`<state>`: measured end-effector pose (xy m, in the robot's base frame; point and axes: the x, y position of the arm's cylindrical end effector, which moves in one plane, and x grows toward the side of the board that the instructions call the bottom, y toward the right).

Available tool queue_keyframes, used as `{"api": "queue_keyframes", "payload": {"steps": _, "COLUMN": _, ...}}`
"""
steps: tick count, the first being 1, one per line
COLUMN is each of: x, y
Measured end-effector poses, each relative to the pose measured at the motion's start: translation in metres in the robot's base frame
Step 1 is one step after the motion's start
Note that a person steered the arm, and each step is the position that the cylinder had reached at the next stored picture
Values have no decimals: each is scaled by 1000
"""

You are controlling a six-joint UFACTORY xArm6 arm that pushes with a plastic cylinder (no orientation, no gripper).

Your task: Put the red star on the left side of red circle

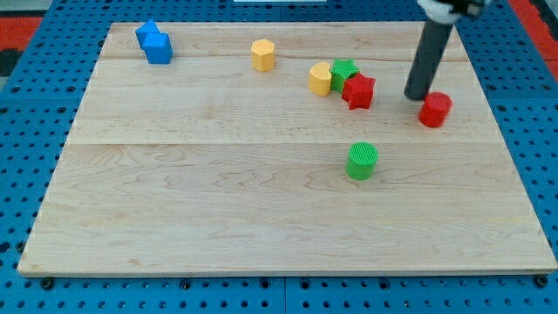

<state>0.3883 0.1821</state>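
The red star [358, 91] lies at the view's upper right of the wooden board, touching a green block [344, 71] and close to a yellow block [320, 78]. The red circle [434, 110] lies further to the view's right. My tip [416, 95] stands just left of and slightly above the red circle, between it and the red star, close to the circle.
A green circle [362, 160] lies below the red star near the board's middle. A yellow hexagon-like block [262, 54] lies at the top centre. Two blue blocks [154, 43] sit together at the top left. The board [218, 201] rests on a blue pegboard.
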Motion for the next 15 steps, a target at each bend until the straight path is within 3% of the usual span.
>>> {"api": "queue_keyframes", "payload": {"steps": 1, "x": -2, "y": -2}}
{"api": "queue_keyframes", "payload": {"steps": 2, "x": -43, "y": 15}}
{"api": "queue_keyframes", "payload": {"steps": 3, "x": -91, "y": -79}}
{"api": "queue_keyframes", "payload": {"steps": 4, "x": -91, "y": -149}}
{"api": "queue_keyframes", "payload": {"steps": 5, "x": -75, "y": -158}}
{"api": "queue_keyframes", "payload": {"steps": 8, "x": -9, "y": -18}}
{"api": "queue_keyframes", "payload": {"steps": 10, "x": -60, "y": -25}}
{"api": "queue_keyframes", "payload": {"steps": 13, "x": -60, "y": -27}}
{"api": "queue_keyframes", "payload": {"steps": 14, "x": -63, "y": 29}}
{"api": "queue_keyframes", "payload": {"steps": 15, "x": -52, "y": 133}}
